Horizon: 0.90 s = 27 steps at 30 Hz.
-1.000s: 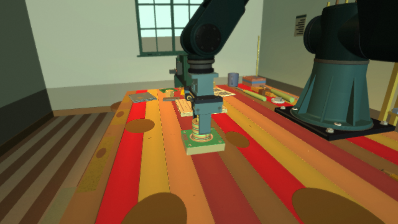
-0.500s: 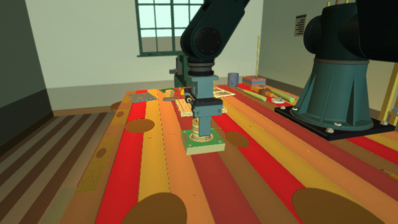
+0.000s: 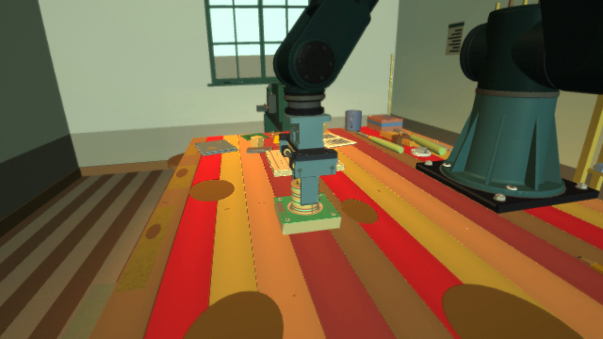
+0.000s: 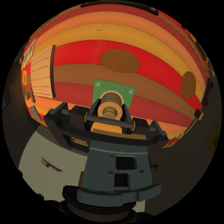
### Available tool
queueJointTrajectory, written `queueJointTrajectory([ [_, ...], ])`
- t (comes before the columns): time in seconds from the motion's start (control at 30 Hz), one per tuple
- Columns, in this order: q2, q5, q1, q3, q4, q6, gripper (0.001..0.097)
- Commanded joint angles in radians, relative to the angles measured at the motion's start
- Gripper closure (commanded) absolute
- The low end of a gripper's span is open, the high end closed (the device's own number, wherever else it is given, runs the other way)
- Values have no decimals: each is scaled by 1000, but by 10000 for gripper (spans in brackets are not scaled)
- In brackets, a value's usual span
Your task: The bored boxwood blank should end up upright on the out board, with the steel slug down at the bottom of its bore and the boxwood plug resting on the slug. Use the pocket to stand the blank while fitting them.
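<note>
The bored boxwood blank (image 3: 301, 197) (image 4: 111, 104) stands upright in the pocket (image 3: 308, 214) (image 4: 113, 91), a green-topped square block in the middle of the striped table. It is a banded tan cylinder. Looking down its bore from the wrist camera, I see a pale round plug (image 4: 109, 110) inside; the steel slug is hidden. The pale out board (image 3: 281, 163) (image 4: 42, 73) lies on the table just behind the pocket. My gripper (image 3: 307, 200) (image 4: 111, 112) reaches down over the blank with a finger on either side of it, and it is closing around the blank.
A grey cup (image 3: 353, 119) stands at the far end of the table, with stacked blocks (image 3: 385, 123), green rods (image 3: 426, 143) and a grey plate (image 3: 215, 147) nearby. The arm's large base (image 3: 506, 141) fills the right side. Brown ovals mark the tabletop.
</note>
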Motion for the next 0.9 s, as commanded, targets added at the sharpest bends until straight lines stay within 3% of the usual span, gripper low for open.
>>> queueJointTrajectory([
  [0.0,0,0,0,0,0,0,423],
  [0.87,0,0,0,0,0,0,943],
])
